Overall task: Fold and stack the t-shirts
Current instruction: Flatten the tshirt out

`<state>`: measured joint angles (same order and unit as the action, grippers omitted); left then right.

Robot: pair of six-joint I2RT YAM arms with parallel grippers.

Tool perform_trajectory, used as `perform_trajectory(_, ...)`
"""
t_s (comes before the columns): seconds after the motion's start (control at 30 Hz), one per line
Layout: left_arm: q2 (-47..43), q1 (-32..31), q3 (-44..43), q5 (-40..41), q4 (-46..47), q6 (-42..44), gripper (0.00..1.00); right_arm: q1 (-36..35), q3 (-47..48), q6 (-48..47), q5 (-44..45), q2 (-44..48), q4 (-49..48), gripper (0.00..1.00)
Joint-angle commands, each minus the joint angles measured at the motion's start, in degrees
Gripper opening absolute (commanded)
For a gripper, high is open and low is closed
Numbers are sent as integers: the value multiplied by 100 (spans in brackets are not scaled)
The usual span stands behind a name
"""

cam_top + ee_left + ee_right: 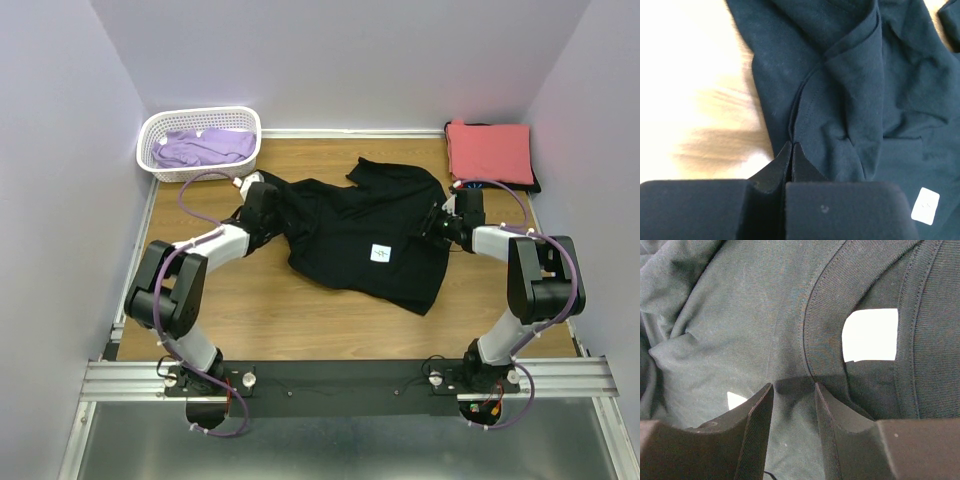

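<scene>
The black t-shirt [350,225] lies spread and rumpled across the middle of the wooden table [260,310], with a white label [380,253] showing. My left gripper [262,200] is at the shirt's left edge. In the left wrist view its jaws are shut, and a hemmed fold of the black t-shirt [840,90] runs into the tips of the left gripper [791,145]. My right gripper [440,222] is at the shirt's right side. There the right gripper [793,385] stands open over the cloth just below the ribbed collar [815,335].
A white lattice basket [150,135] at the back left holds a lavender t-shirt [205,147]. A folded coral-red t-shirt [490,150] lies at the back right on something dark. Purple walls close in the table on three sides.
</scene>
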<state>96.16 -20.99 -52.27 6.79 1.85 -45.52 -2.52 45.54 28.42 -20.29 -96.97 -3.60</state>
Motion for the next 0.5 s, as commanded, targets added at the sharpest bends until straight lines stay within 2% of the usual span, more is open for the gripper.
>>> perform_trajectory(0.0,-562,78,217,332,-149,25,0,-2,-274,-162,254,-270,676,47)
perform_trajectory(0.17,-1921,507,541,1016,-1026,262,0,-2,-274,-153,412,-244,711,48)
perform_trajectory(0.2,-1925,648,603,1018,-1150,315,0,-2,-256,-153,438,-261,720,48)
perform_trajectory(0.33,-3242,1333,885,1535,-1836,596,0,-2,-142,-162,657,-314,825,48)
perform_trajectory(0.47,-4244,1563,1131,2028,-2390,869,0,6,-28,-241,921,-253,983,50)
